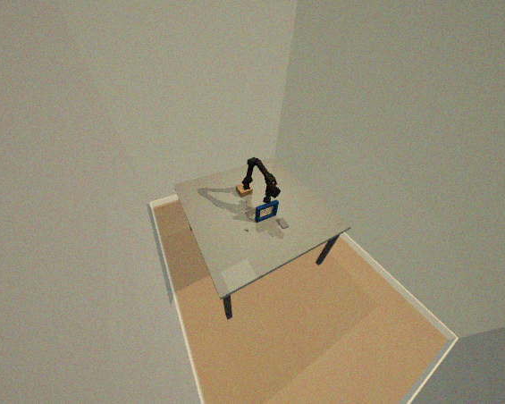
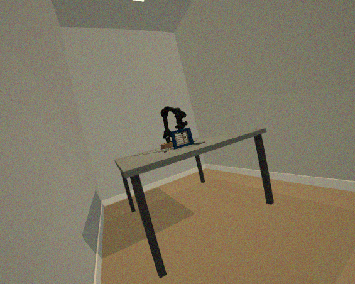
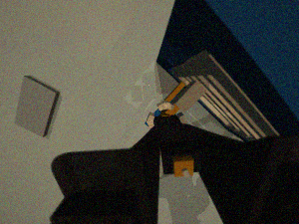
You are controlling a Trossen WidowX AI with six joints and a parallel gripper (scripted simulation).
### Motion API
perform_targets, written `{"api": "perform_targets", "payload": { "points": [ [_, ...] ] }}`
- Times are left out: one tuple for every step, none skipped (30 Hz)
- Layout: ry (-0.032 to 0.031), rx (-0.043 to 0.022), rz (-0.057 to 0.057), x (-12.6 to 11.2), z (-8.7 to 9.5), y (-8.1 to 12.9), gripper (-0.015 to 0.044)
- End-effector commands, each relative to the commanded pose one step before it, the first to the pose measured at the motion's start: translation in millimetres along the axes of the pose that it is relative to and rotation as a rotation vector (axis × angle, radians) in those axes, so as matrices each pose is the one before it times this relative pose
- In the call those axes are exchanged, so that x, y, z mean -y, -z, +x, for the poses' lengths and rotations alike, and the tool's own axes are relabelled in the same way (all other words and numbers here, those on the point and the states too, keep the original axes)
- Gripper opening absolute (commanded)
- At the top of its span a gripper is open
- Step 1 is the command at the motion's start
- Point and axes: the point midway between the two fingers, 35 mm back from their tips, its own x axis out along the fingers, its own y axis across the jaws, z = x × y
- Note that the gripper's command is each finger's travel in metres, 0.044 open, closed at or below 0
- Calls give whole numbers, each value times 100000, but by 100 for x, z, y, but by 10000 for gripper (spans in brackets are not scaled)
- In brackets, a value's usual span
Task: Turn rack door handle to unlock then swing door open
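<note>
The rack's blue frame (image 1: 257,215) (image 2: 174,140) (image 3: 264,54) stands upright on the table (image 1: 224,241). Pale slats (image 3: 224,110) show inside the frame in the wrist view. The door's angle is too small and dark to tell, but no wide swing shows. My gripper (image 1: 267,200) (image 3: 169,129) points down on the arm's side of the rack, close beside it. It is shut on the upright handle, whose orange end (image 3: 183,168) shows between the dark fingers. The gripper sits at a slant to the frame. The fingers hide much of the handle, and its exact turn cannot be told.
A flat grey block (image 1: 281,223) (image 3: 36,106) lies beside the rack. A small dark object (image 1: 247,230) (image 2: 165,151) lies on the other side. The arm's base stands by an orange-brown block (image 1: 244,190) (image 2: 166,146). A pale patch (image 1: 239,273) is near the table's corner.
</note>
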Motion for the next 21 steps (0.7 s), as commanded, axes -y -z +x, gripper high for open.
{"api": "perform_targets", "payload": {
  "points": [
    [28,-357,-19749,9,146,75,11],
    [-1,-1,-4928,0,0,0,11],
    [-1,-1,-4928,0,0,0,11],
    [-1,-1,-4928,0,0,0,11],
    [-1,-1,-4928,0,0,0,11],
    [-1,-1,-4928,0,0,0,11],
    [-1,-1,-4928,0,0,0,11],
    [-1,0,-4928,0,0,0,11],
    [-1,0,-4928,0,0,0,11],
    [-1,0,-4927,0,0,0,11],
    [-1,0,-4929,0,0,0,11],
    [-1,0,-4929,0,0,0,11],
    [-1,0,-4929,0,0,0,11],
    [-1,0,-4929,0,0,0,11],
    [-1,0,-4929,0,0,0,11],
    [-1,0,-4929,0,0,0,11],
    [-1,0,-4929,0,0,0,11],
    [-1,0,-4927,0,0,0,11],
    [-1,0,-4048,0,0,0,11],
    [-1,0,-2429,0,0,0,11],
    [0,0,-810,0,0,0,11]
  ]
}}
